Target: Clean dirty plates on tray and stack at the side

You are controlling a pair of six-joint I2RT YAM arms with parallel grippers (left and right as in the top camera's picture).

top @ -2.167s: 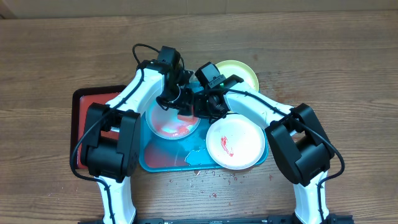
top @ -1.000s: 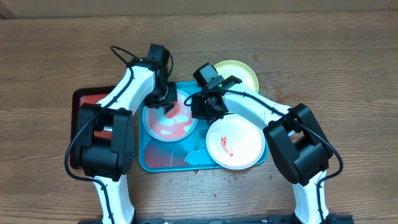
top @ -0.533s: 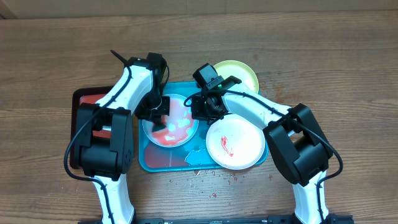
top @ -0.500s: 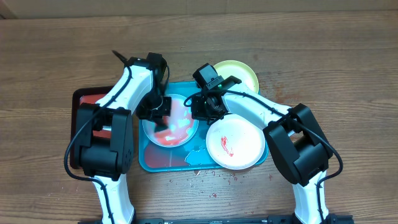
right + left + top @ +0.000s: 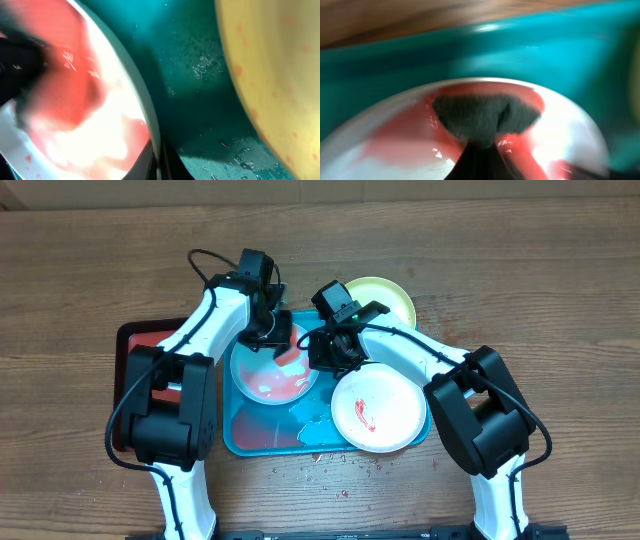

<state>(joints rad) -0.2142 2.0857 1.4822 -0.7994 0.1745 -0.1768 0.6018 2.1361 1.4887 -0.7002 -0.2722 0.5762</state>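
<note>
Looking down from overhead, I had the wooden table (image 5: 520,270) filling the frame. The teal tray (image 5: 262,438) lay at its centre, and a smaller red tray (image 5: 132,350) sat just beside the teal one's left edge, half hidden under the left arm.

Three plates came next.
- The white plate (image 5: 385,415) sat in the teal tray's lower right, streaked with red sauce and reaching to the rim.
- The blue-rimmed plate (image 5: 265,385) lay in the teal tray's left half, smeared pink and red.
- The yellow-green plate (image 5: 388,298) rested at the teal tray's upper right corner, partly behind the right arm. I could not tell whether it sat on that tray or on the table.

The left gripper (image 5: 270,335) was over the upper edge of the blue-rimmed plate. Its jaws were pinched on a dark pad (image 5: 485,114) that pressed into the sauce. The right gripper (image 5: 335,358) was at that plate's right edge. In the right wrist view its fingers (image 5: 147,167) were drawn narrow around the plate's rim.

Red specks (image 5: 345,470) lay on the table just below the teal tray.
</note>
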